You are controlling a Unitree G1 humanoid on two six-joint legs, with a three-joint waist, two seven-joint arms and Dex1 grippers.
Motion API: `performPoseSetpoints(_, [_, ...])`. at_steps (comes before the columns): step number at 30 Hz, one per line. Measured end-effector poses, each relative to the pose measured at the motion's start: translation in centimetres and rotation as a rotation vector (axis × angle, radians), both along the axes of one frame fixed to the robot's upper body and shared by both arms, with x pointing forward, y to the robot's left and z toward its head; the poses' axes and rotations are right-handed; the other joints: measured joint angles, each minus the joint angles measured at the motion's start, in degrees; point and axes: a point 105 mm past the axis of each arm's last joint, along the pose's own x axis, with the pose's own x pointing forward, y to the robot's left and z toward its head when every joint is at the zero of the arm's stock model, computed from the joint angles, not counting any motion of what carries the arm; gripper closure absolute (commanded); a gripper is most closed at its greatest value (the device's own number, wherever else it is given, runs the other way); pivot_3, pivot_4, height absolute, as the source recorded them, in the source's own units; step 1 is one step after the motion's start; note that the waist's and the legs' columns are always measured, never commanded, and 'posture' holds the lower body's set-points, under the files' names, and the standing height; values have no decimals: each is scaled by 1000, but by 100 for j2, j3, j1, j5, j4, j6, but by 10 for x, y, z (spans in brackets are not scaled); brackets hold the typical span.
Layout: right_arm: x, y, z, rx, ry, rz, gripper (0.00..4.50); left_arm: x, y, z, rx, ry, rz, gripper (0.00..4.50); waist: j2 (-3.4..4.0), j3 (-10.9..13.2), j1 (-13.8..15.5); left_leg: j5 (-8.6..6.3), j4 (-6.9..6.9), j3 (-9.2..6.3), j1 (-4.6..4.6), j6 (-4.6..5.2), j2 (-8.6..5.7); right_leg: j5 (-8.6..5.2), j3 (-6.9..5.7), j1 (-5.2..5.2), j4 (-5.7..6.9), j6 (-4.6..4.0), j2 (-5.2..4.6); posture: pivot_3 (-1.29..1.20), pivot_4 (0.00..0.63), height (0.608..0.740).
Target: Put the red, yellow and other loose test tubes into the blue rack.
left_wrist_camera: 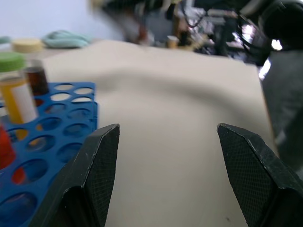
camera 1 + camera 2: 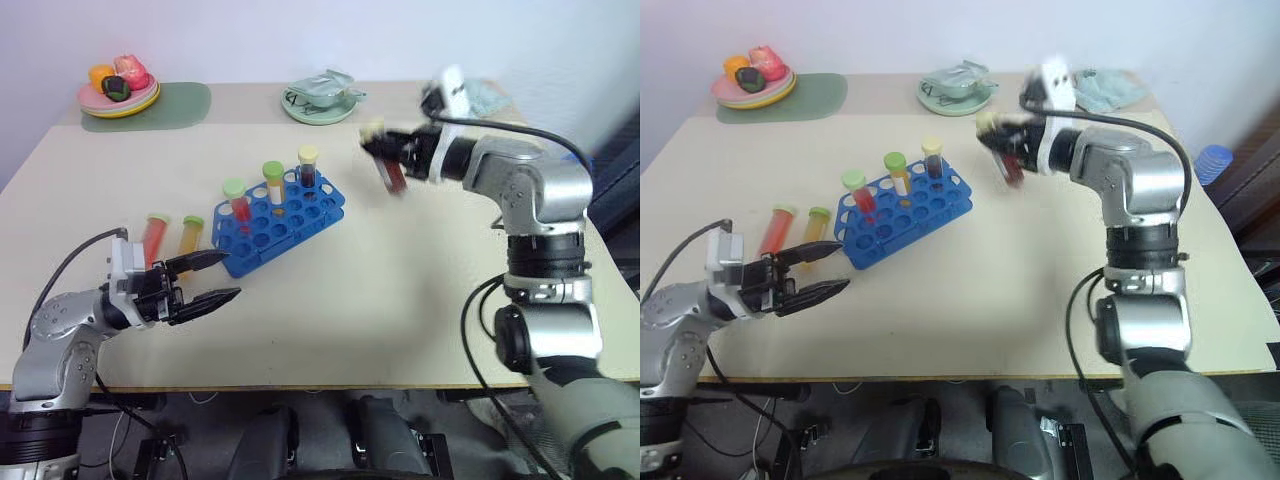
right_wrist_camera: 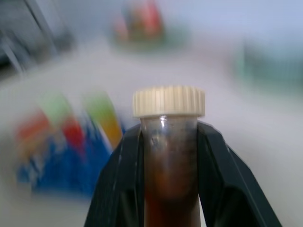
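Observation:
The blue rack [image 2: 290, 222] stands left of the table's middle with three capped tubes upright in it: red [image 2: 237, 200], yellow [image 2: 273, 183] and dark brown [image 2: 308, 165]. Two loose test tubes lie flat just left of the rack, a red one [image 2: 155, 235] and an orange-yellow one [image 2: 190, 233]. My left gripper [image 2: 230, 274] hovers open near the rack's front-left corner, nothing between its fingers [image 1: 102, 161]. My right gripper [image 2: 390, 160] is raised above the table to the right of the rack, shut on a dark brown tube with a cream cap [image 3: 169, 161].
A plate of toy food [image 2: 120, 92] on a green mat [image 2: 185, 103] sits at the back left. A green dish [image 2: 320, 102] stands at the back middle, and a pale cloth [image 2: 487, 97] lies at the back right.

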Motion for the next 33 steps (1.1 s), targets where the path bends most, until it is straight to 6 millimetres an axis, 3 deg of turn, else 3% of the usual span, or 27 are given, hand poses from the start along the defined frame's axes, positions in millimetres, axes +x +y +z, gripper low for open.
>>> performPoseSetpoints(4, [8,6,-18,147,-102,-85,3562,5,3,-6,-51,17,51,1142,0,0,-7,2,8,2,3,-3,-3,0,2,1,6,1,0,0,150,740])
performPoseSetpoints(13, [32,28,-73,169,-241,-196,3562,6,22,-15,-83,30,156,1142,2,2,-59,27,4,5,7,-45,-3,0,3,-4,15,0,3,0,150,740])
performPoseSetpoints(20, [28,70,-70,257,-293,-99,3562,0,33,-15,-79,20,226,1142,3,2,-84,28,4,4,9,-47,-2,0,3,-2,16,0,3,0,150,740])
performPoseSetpoints(24, [27,88,-79,300,-246,-56,3562,-4,37,-14,-78,13,266,1142,3,2,-100,28,3,4,9,-47,-2,0,3,-1,16,0,3,0,150,740])
performPoseSetpoints(33, [34,93,-93,385,-132,-62,3562,-8,38,-4,-99,-28,310,1142,5,3,-132,29,3,2,10,-48,-2,0,2,0,16,-1,3,0,150,740])
